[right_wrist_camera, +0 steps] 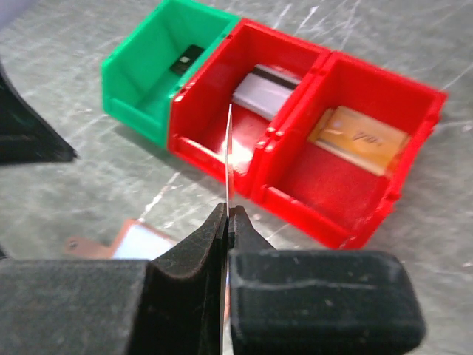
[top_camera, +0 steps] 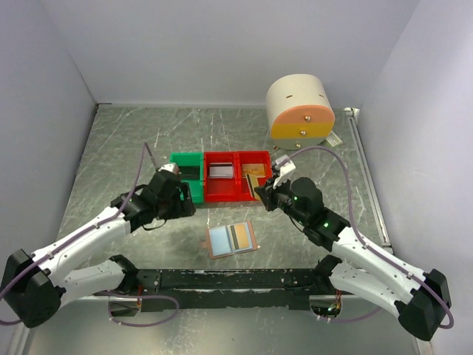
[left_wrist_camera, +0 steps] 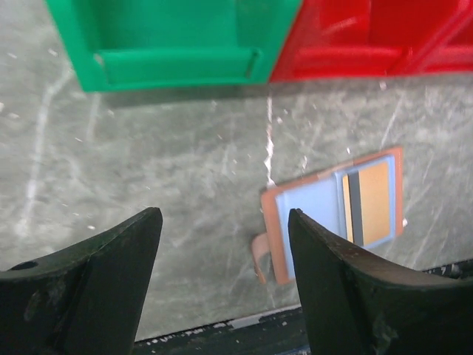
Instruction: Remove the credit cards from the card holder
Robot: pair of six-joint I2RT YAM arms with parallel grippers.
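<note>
The card holder (top_camera: 222, 241) lies open on the table between the arms, tan outside, pale blue inside. A gold credit card with a dark stripe (top_camera: 240, 237) sits in its right half (left_wrist_camera: 369, 203). My right gripper (right_wrist_camera: 229, 211) is shut on a thin credit card (right_wrist_camera: 229, 159), seen edge-on, in front of the red bins. My left gripper (left_wrist_camera: 223, 216) is open and holds nothing; it hovers near the green bin (top_camera: 186, 174), left of the card holder (left_wrist_camera: 310, 214). A dark card (right_wrist_camera: 186, 59) lies in the green bin, a silver one (right_wrist_camera: 262, 90) and a gold one (right_wrist_camera: 358, 137) in the red bins.
The green bin (left_wrist_camera: 177, 66) and two red bins (top_camera: 238, 194) stand in a row at mid-table. A big cream cylinder with an orange band (top_camera: 299, 111) stands at the back right. Grey walls close in the table on three sides.
</note>
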